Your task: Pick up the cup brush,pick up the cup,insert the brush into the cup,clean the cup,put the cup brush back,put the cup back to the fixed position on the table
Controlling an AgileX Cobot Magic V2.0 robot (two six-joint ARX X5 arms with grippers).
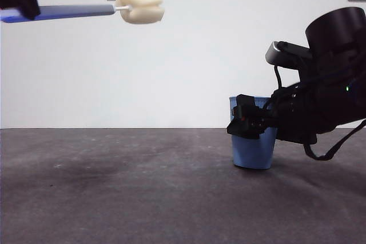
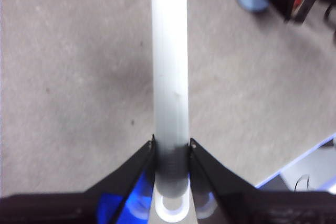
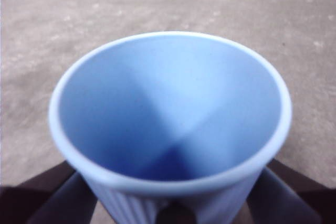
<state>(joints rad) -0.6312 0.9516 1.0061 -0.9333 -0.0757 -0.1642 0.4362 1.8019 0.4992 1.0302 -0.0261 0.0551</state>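
Left gripper (image 2: pixel 171 148) clamped on the cup brush (image 1: pixel 86 10), jaws pressed against both sides of the grey handle. Brush held high at upper left of the front view, roughly level, cream sponge head pointing toward the cup side, well clear of the table (image 1: pixel 114 187). From the left wrist view, handle running straight out between the jaws, surface blurred.

Right gripper (image 1: pixel 251 123) at the cup (image 1: pixel 253 152), jaws either side of the ribbed wall, seemingly closed on it. Right wrist view looks straight into the open mouth: empty, blue inside, jaw tips dark at both lower flanks. Cup upright; base looks to be on or only just off the table, cannot tell which from the front view.

Progress, judged from layout:
- brush pick-up: done
- cup grasp: made, or all but; lift not evident
- insertion: not yet done; sponge head well apart from cup rim, higher and far to one side
- cleaning, brush return, cup return: all remaining

Roughly a third through. Next need: bringing mouth and sponge head into line.
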